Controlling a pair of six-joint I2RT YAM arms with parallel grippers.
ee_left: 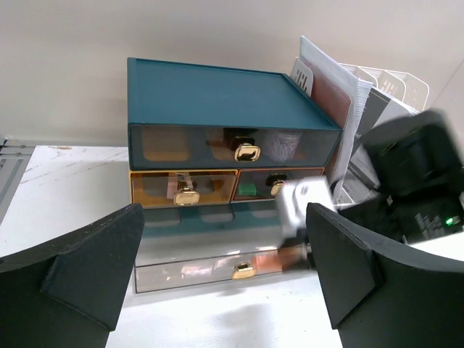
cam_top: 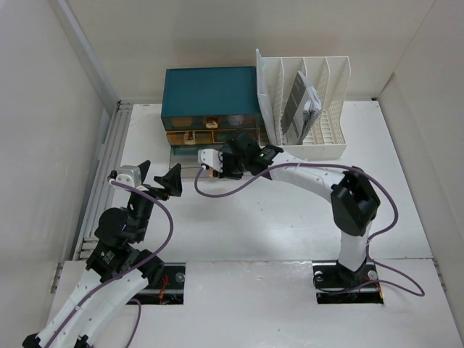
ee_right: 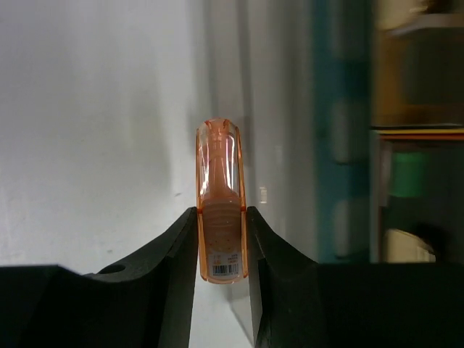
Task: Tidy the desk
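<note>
One orange translucent highlighter pen (ee_right: 219, 181) clamped in right gripper (ee_right: 221, 217), long axis along the fingers; just beside pulled-out clear bottom drawer (ee_left: 217, 264) of teal drawer box (cam_top: 210, 90), far edge of white desk tabletop (cam_top: 290, 225). Left gripper (cam_top: 158, 177) spread, empty, farther off.

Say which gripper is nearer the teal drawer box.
Right. The right gripper, holding an orange highlighter, is at the teal drawer box's front; the open left gripper sits farther back.

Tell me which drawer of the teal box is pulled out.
The bottom drawer, wide and clear with a gold handle: it juts forward of the teal box, while the three drawers above sit closed.
</note>
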